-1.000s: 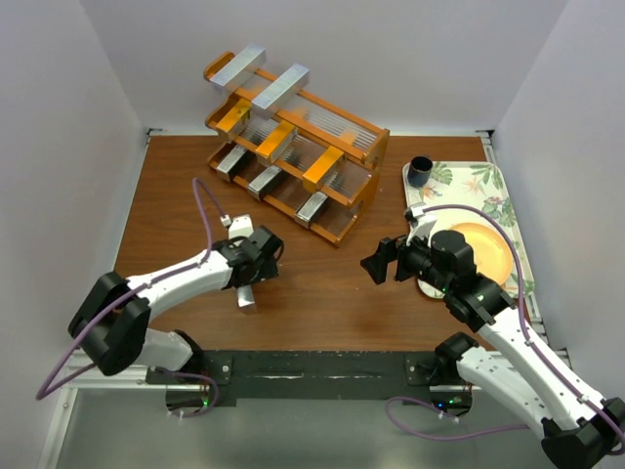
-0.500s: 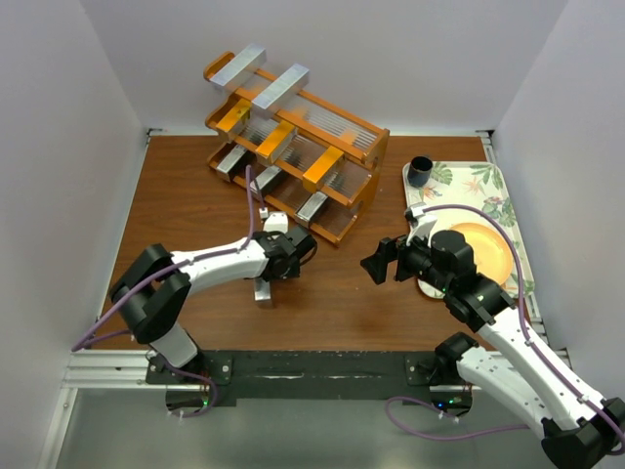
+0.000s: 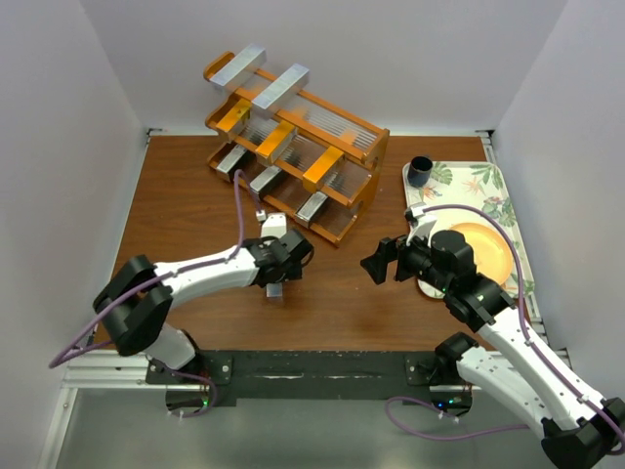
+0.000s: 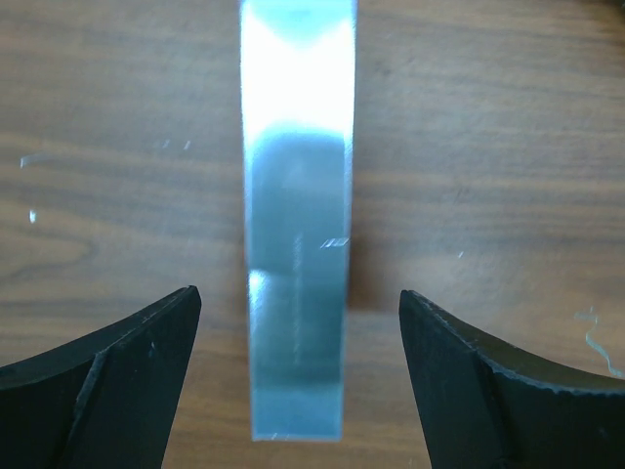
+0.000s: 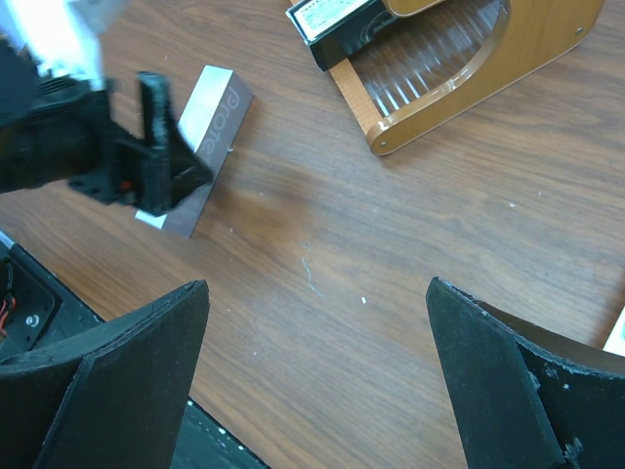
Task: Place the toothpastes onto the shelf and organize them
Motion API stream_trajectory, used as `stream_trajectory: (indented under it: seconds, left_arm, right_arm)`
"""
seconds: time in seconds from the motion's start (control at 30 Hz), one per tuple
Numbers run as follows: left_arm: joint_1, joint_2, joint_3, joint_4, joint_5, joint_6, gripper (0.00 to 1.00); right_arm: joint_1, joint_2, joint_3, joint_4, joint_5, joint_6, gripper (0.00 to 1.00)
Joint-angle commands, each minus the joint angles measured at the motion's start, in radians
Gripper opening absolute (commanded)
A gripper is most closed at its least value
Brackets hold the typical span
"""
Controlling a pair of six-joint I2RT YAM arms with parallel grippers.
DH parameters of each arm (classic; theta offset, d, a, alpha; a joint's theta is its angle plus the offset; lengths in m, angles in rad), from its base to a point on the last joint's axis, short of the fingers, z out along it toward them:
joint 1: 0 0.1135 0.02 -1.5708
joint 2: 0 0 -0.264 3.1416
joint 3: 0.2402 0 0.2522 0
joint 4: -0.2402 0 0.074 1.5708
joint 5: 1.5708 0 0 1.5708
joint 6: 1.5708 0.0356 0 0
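Rear of desk [image 3: 176,215]: shelf [image 3: 342,210], toothpastes [image 3: 314,205] on its tiers. Lone toothpaste [image 4: 296,244] on desk before it. Right: tray [image 3: 488,181].

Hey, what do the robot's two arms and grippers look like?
The left arm and right arm have glossy white links joined by bulky, rounded black joints. A purple cable loops along the left one, another along the right. The left gripper and right gripper each have two matte black, wedge-shaped fingers. No markings are visible.
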Motion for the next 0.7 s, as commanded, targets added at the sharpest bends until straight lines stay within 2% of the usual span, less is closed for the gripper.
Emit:
stream_trajectory:
  seconds: [0.0,0.2,0.43,0.5,0.67]
  left_arm:
    - [-0.002,-0.141,-0.123,0.063,0.032,-0.137,0.88]
    - [-0.004,-0.227,-0.271,0.212,0.137,-0.227,0.87]
    - [-0.004,-0.175,-0.299,0.244,0.128,-0.238,0.77]
    - [-0.005,-0.154,-0.291,0.242,0.128,-0.235,0.72]
    - [-0.025,-0.155,-0.26,0.197,0.102,-0.234,0.47]
  right_arm:
    - [0.002,0.0,-0.003,0.036,-0.004,-0.011,0.98]
    - [0.002,0.0,-0.001,0.033,-0.004,-0.013,0.98]
    - [0.002,-0.004,-0.001,0.025,0.0,-0.015,0.98]
    - [0.002,-0.003,0.0,0.027,0.0,-0.013,0.98]
    - [0.002,0.0,0.0,0.025,0.0,-0.013,0.98]
